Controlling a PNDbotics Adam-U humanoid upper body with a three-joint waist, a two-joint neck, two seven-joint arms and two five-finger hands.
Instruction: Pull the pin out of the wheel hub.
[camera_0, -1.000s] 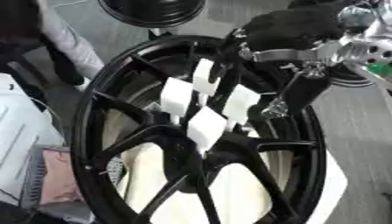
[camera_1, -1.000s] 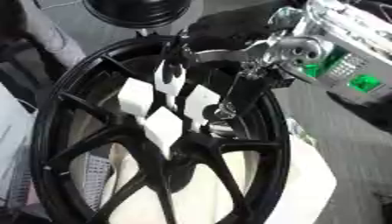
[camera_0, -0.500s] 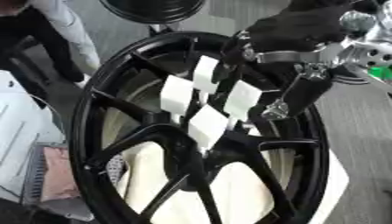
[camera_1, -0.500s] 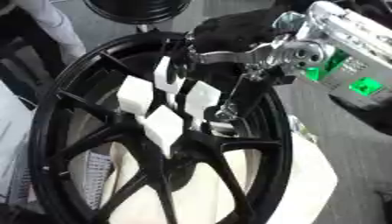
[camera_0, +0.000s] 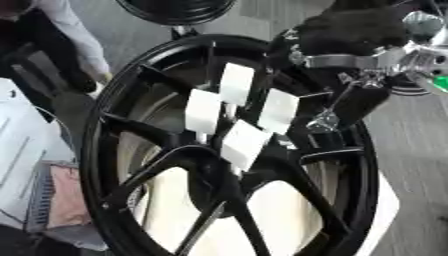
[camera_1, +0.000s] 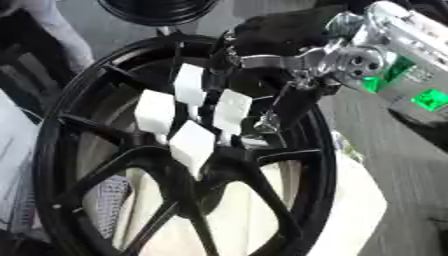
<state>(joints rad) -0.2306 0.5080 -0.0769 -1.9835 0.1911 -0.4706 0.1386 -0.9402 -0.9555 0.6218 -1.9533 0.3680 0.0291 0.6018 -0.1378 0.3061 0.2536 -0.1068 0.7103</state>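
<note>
Black wheel hub (camera_0: 219, 165) lying face up, four white tags (camera_0: 245, 142) at centre. Right hand (camera_0: 346, 37) over upper-right rim, finger state unclear. Pin not discernible. Left hand unseen.

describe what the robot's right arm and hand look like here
The right hand is mostly black, a dark bulky palm with black fingers tipped in silver. Behind it the wrist is shiny silver metal with round joints and a bracket. The forearm is pale grey with bright green lit patches. No left hand shows.

White table (camera_1: 359, 200) carries black wheel hub (camera_0: 131, 165), tilted.
</note>
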